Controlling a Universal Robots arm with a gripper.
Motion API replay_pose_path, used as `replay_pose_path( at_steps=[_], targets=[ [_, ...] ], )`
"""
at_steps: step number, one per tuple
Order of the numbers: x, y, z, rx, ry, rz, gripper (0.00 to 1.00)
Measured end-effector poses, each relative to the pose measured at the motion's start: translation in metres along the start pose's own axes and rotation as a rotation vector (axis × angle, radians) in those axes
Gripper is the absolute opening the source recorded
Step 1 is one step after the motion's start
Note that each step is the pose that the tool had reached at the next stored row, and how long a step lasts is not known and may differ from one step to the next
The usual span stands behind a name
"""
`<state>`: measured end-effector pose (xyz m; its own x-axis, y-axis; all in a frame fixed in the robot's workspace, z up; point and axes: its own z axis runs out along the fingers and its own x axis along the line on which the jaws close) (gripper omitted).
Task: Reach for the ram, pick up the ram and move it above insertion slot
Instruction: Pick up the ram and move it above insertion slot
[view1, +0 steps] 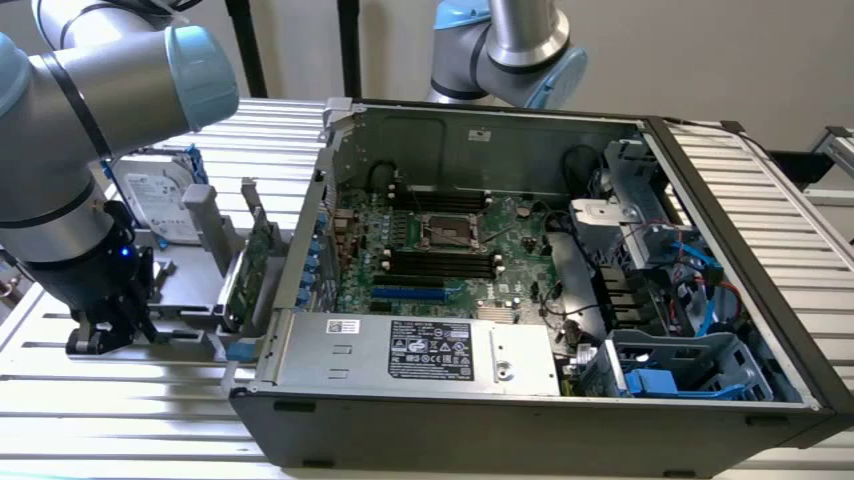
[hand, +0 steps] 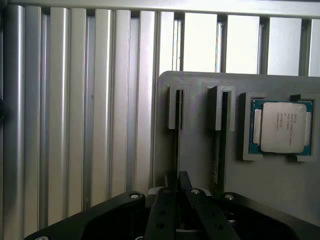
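Note:
The ram (hand: 177, 145) stands on its edge in a narrow groove of a grey holder (hand: 280, 190), seen as a thin dark strip. My gripper (hand: 179, 192) is over its near end, with its two black fingers (hand: 165, 210) drawn together. In the exterior view the gripper (view1: 104, 335) is down at the holder (view1: 180, 335) on the exterior view's left, outside the open computer case (view1: 534, 420). The insertion slot (view1: 441, 262) is one of several parallel black sockets on the motherboard, well to the right of the gripper.
A second dark stick (hand: 218, 150) sits in the neighbouring groove and a silver processor (hand: 283, 126) lies in a pocket beside it. A green expansion card (view1: 250, 270) stands upright between the gripper and the case wall, and a hard drive stands behind the gripper. A second arm (view1: 514, 50) stands behind the case.

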<state>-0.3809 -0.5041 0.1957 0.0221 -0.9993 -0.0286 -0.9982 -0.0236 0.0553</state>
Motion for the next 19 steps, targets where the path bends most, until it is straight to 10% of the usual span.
replay_pose_path(
  at_steps=[19],
  targets=[
    [-0.0001,0.0002,-0.004,-0.0001,0.0001,-0.002,0.13]
  ],
)
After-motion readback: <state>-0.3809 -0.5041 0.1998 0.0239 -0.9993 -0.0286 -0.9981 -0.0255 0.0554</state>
